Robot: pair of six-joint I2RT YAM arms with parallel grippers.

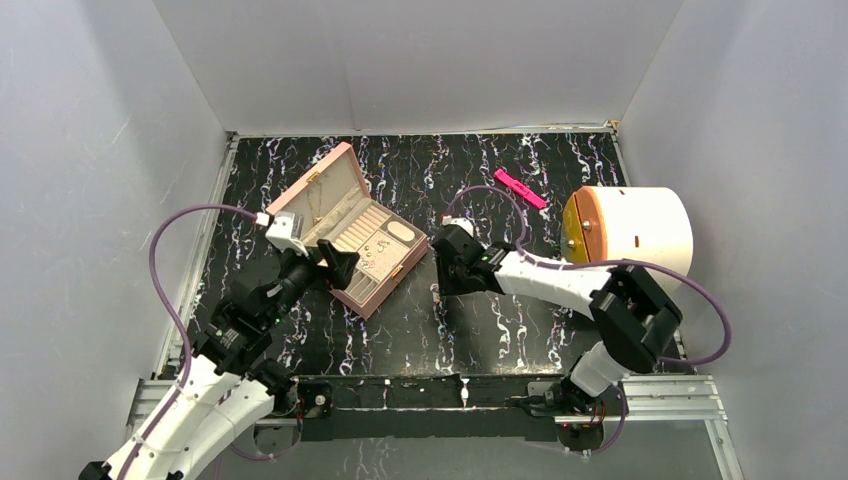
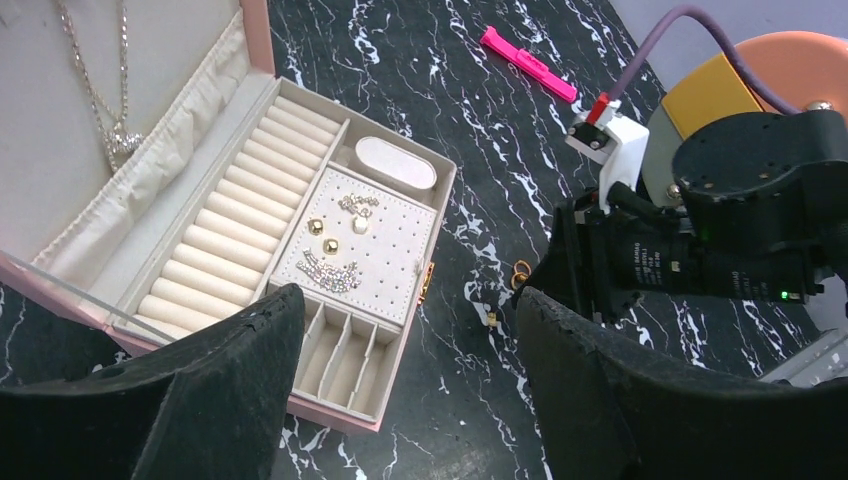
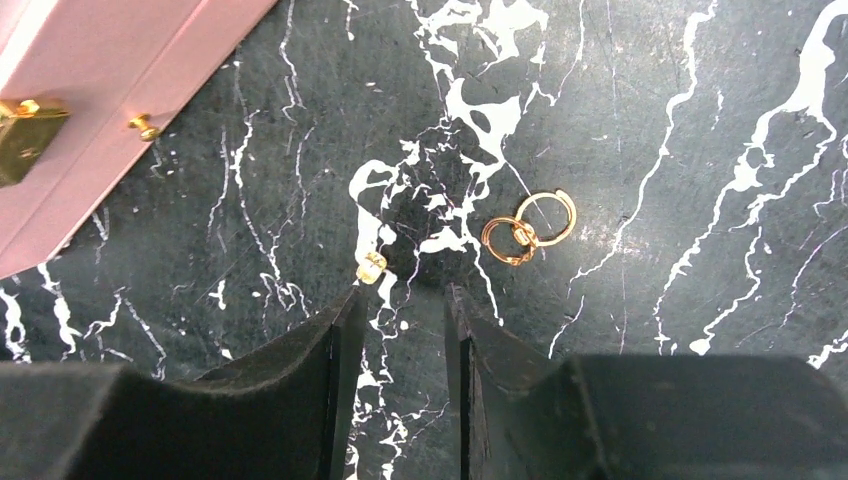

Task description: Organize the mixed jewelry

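The pink jewelry box (image 1: 398,281) lies open left of centre, and sparkly earrings (image 2: 330,270) and gold studs (image 2: 316,228) sit on its perforated pad. A necklace (image 2: 115,130) hangs in the lid. Loose on the black marbled table are two linked gold hoops (image 3: 530,228) and a tiny gold piece (image 3: 371,268). My right gripper (image 3: 402,292) hovers just short of these, open by a narrow gap with nothing between its fingers. My left gripper (image 2: 410,300) stands wide open and empty over the box's near corner (image 2: 330,410). The hoops (image 2: 521,272) also show beyond it.
A bright pink flat bar (image 1: 520,187) lies at the back of the table. A white cylinder with an orange end face (image 1: 630,235) stands at the right, behind my right arm. Grey walls close in three sides.
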